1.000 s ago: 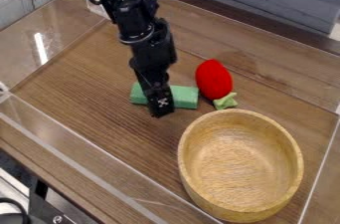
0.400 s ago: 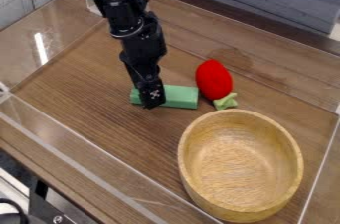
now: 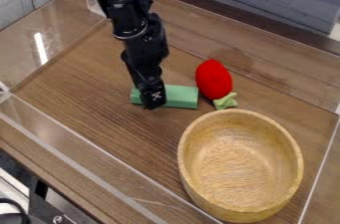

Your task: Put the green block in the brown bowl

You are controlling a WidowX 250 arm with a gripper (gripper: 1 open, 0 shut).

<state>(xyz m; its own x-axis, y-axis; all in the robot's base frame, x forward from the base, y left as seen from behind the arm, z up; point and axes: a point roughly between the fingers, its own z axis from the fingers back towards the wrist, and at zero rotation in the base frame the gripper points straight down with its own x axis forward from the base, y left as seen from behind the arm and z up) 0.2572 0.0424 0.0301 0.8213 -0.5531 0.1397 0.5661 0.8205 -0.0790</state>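
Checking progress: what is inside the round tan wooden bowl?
Nothing: the round tan wooden bowl shows only bare wood grain. Its near inner wall is hidden by the rim. The mint-green rectangular block lies outside.

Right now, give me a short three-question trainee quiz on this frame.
1. True or false: the green block already lies inside the brown bowl.
2. What sits beside the block's right end? A) red strawberry toy B) a cup C) a spoon
3. Fill in: the gripper points ____ over the block's left end.

Key: 1 false, it lies on the table; 2 A; 3 down.
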